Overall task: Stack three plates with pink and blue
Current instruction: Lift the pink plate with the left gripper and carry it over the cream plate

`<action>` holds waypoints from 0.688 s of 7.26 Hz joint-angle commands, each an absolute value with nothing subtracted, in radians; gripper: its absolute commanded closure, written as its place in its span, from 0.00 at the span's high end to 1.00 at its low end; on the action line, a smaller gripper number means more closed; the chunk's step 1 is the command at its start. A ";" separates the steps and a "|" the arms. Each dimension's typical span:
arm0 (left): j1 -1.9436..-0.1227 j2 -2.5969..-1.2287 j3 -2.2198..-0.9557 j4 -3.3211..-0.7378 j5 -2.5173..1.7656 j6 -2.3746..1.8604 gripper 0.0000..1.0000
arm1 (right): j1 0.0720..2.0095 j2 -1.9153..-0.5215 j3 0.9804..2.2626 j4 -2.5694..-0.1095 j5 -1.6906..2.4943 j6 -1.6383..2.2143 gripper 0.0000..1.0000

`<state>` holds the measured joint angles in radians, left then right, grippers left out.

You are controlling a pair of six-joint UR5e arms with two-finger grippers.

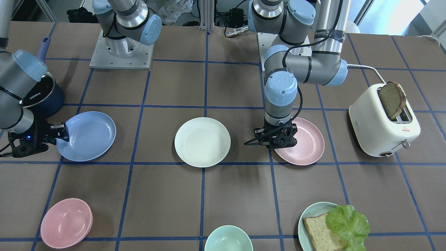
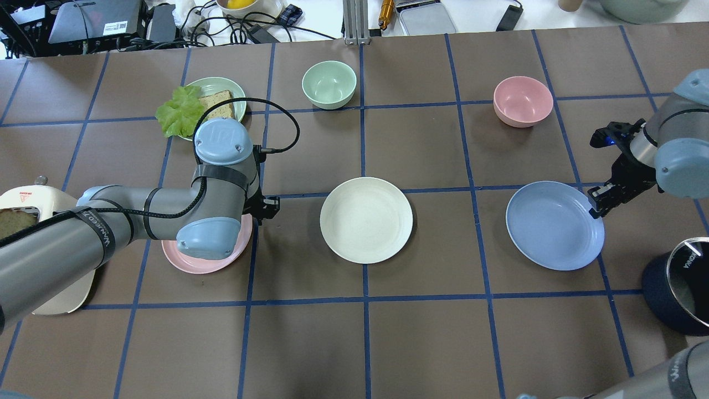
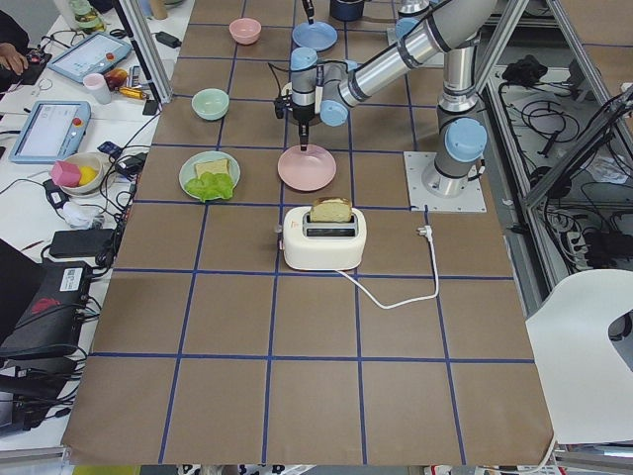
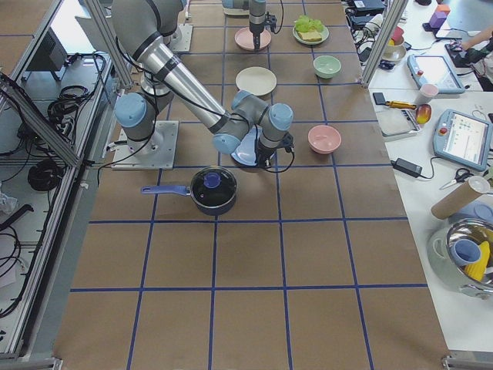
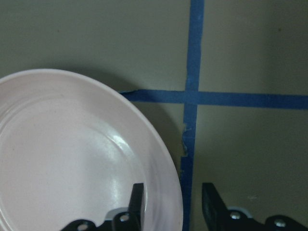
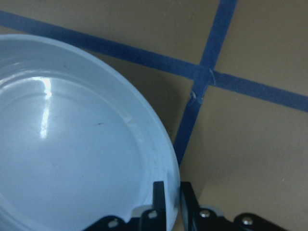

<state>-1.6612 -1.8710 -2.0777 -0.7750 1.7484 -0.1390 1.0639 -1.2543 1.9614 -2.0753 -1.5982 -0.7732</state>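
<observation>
Closest to my right wrist, the right jaws stand narrow, pinched on the rim of the blue plate (image 6: 72,144), one finger inside the lip and one outside. That plate lies at my right end of the counter (image 2: 310,343), just beside the dark pot (image 2: 678,288). The hold is thin and far off the plate's middle, so I judge that on lifting the plate may droop, swing or slide out, and a swing toward the pot could knock it. On my other side the left jaws stand wide, straddling the rim of the pink plate (image 5: 62,154), which rests flat at my left end, not yet gripped. If I close too high, the sloping rim may squirt out or the plate skid; too low, and the outer finger scrapes the counter. Farther off, between the two, the cream plate (image 2: 366,220) lies alone, well apart from both. Both arms would have to carry toward it, so they could crowd each other above it, or a plate set down off-centre could sit askew. Beyond it stands the pink bowl (image 2: 523,101), a like colour not to be mistaken for the plate.
</observation>
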 commanded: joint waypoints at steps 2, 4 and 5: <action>-1.660 -1.876 -2.080 -0.776 1.755 -0.126 0.06 | 1.057 -1.255 1.962 -2.068 -1.609 -0.697 0.24; -1.661 -1.878 -2.079 -0.788 1.755 -0.129 0.00 | 1.057 -1.255 1.962 -2.066 -1.609 -0.642 0.32; -1.667 -1.878 -2.077 -0.792 1.759 -0.130 0.00 | 1.057 -1.250 1.960 -2.068 -1.608 -0.640 0.40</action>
